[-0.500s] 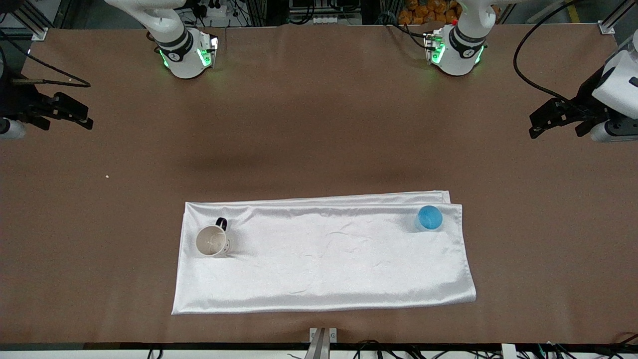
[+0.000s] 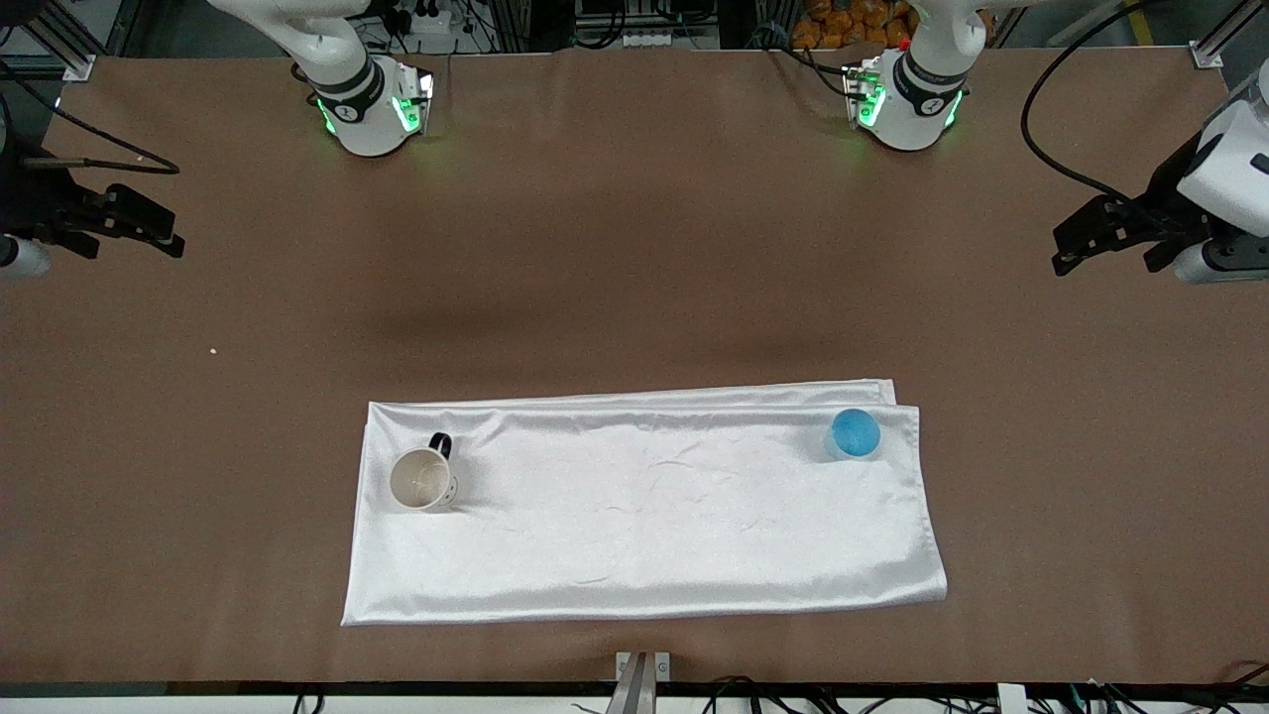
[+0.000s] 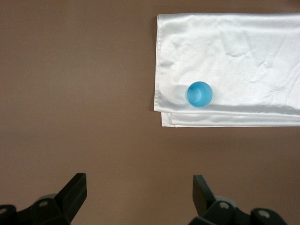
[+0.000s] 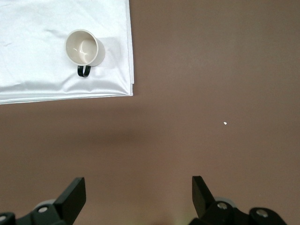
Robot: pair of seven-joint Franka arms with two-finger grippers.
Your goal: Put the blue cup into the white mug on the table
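A: Where is the left gripper (image 2: 1066, 253) sitting?

B: It is hanging over bare table (image 2: 634, 248) at the left arm's end, its fingers (image 3: 75, 190) spread wide and gripping nothing. The arm is waiting there.

A: And the cup (image 2: 855, 433)?

B: It is standing upright on the cloth (image 2: 644, 516), at the cloth's corner toward that gripper, well apart from it and nearer the front camera than the gripper's spot. In the left wrist view the cup (image 3: 199, 94) is showing its open mouth, with the cloth (image 3: 243, 56) under it.

A: What is the right gripper (image 2: 173, 238) doing?

B: It is hovering over the table at the right arm's end, fingers (image 4: 74, 194) also wide apart and empty. That arm is idling too.

A: And the mug (image 2: 424, 480)?

B: It is standing upright on the cloth's end toward the right gripper, well apart from it, mouth up and empty. Its black handle (image 4: 84, 71) is pointing toward the robots' bases. The mug (image 4: 83, 48) and the cup are sitting at the cloth's two ends, far apart.
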